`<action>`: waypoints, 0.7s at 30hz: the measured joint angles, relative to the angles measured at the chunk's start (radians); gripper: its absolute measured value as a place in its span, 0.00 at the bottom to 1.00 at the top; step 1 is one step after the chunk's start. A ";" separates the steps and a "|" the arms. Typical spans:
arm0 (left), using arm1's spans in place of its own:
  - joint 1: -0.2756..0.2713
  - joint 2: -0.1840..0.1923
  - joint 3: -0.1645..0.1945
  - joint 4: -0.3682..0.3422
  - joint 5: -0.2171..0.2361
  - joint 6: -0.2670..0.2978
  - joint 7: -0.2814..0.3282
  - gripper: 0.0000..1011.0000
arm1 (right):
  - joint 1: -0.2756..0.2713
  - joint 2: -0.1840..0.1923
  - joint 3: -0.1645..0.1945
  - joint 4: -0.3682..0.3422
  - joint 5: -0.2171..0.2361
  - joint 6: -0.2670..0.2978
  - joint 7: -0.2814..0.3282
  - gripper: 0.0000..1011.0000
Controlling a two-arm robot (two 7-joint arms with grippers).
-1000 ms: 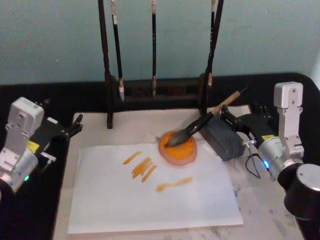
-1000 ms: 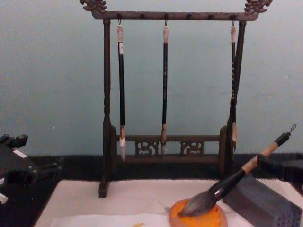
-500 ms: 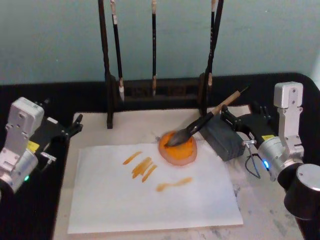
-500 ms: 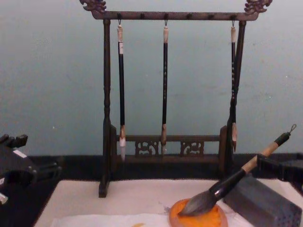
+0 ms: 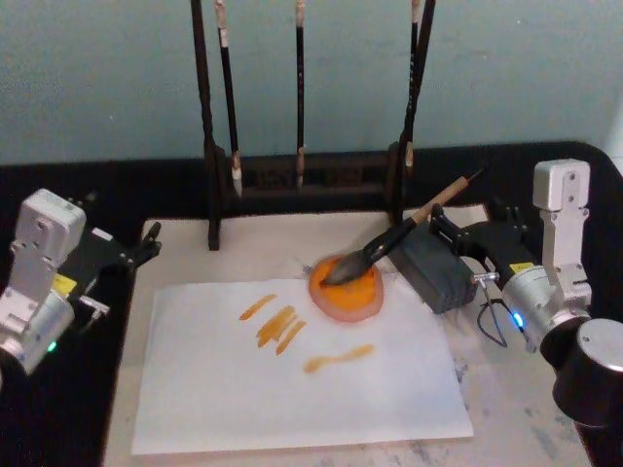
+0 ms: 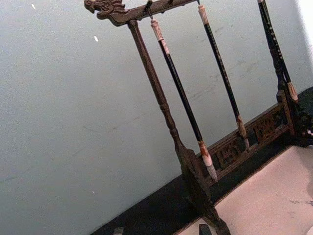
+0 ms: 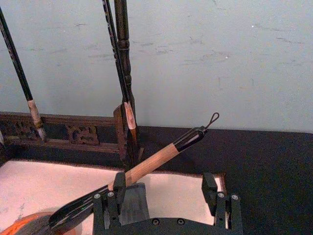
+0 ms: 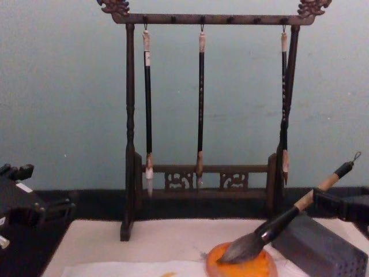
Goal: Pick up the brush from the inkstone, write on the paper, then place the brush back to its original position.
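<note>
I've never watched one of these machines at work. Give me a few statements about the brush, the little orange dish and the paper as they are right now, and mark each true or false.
1. The brush lies with its bristles in the inkstone. True.
2. The right gripper is shut tight on the brush handle. False: its fingers are spread, and the handle leans by one of them.
3. The paper carries orange strokes. True.
4. The brush handle rests on the grey block. True.
5. The left gripper hovers over the paper. False: it sits off at the mat's left edge.
</note>
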 joint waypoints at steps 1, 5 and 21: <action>0.000 0.000 0.000 0.000 0.000 0.000 0.000 0.99 | 0.000 0.000 0.000 0.000 0.000 0.000 0.000 0.99; 0.000 0.000 0.000 0.000 0.000 0.000 0.000 0.99 | 0.000 0.000 0.000 0.000 0.000 0.000 0.000 0.99; 0.000 0.000 0.000 0.000 0.000 0.000 0.000 0.99 | 0.000 0.000 0.000 0.000 0.000 0.000 0.000 0.99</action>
